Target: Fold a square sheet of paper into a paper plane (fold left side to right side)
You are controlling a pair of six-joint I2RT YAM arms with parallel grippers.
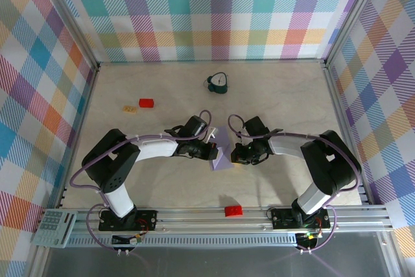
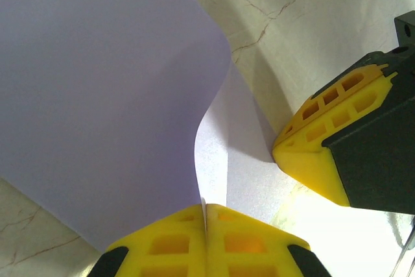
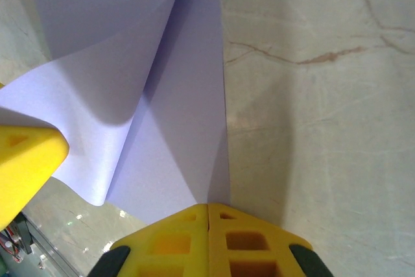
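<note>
Fold under way — left end effector (image 2: 206, 225) pinches the sheet (image 2: 97, 95), curling it over; right end effector (image 3: 207, 218), pressed together, pins the other edge. Next move likely needs edges aligned, then a crease.

A small red plastic block (image 1: 233, 211) is placed before the pale lavender paper sheet (image 1: 224, 157), a dark teal clock-like object (image 1: 218, 82) behind it.

No text, label, brand or number can be read. The small dark teal clock-like object (image 1: 220, 82) on the far side of the pale marbled worktop (image 1: 279, 95) has a light face, its marks too small to read. The keys of the grey keypad-like panel (image 1: 55, 227) at the near left are too blurred to read.
</note>
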